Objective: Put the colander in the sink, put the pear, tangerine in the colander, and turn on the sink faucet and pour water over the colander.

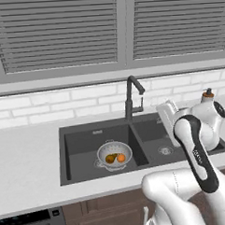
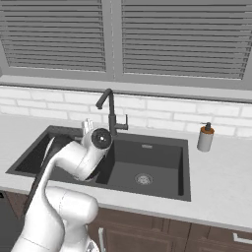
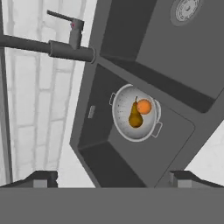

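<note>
The silvery colander (image 1: 114, 154) stands upright in the left basin of the dark double sink (image 1: 63, 156). Inside it lie the olive-brown pear (image 1: 110, 158) and the orange tangerine (image 1: 121, 157), side by side. In the hand view the colander (image 3: 127, 98) holds the pear (image 3: 134, 117) and the tangerine (image 3: 144, 106). My gripper (image 3: 113, 179) hovers open and empty high above the sink, its fingertips (image 3: 41, 179) wide apart. The black faucet (image 1: 129, 98) rises behind the divider, spout angled towards the right basin. No water is running.
A soap dispenser (image 2: 205, 138) with a brown top stands on the counter right of the sink. The right basin (image 2: 170, 162) holds just its steel drain (image 2: 143, 179). White brick wall and shuttered windows close off the back. My arm hides the left basin in the right base view.
</note>
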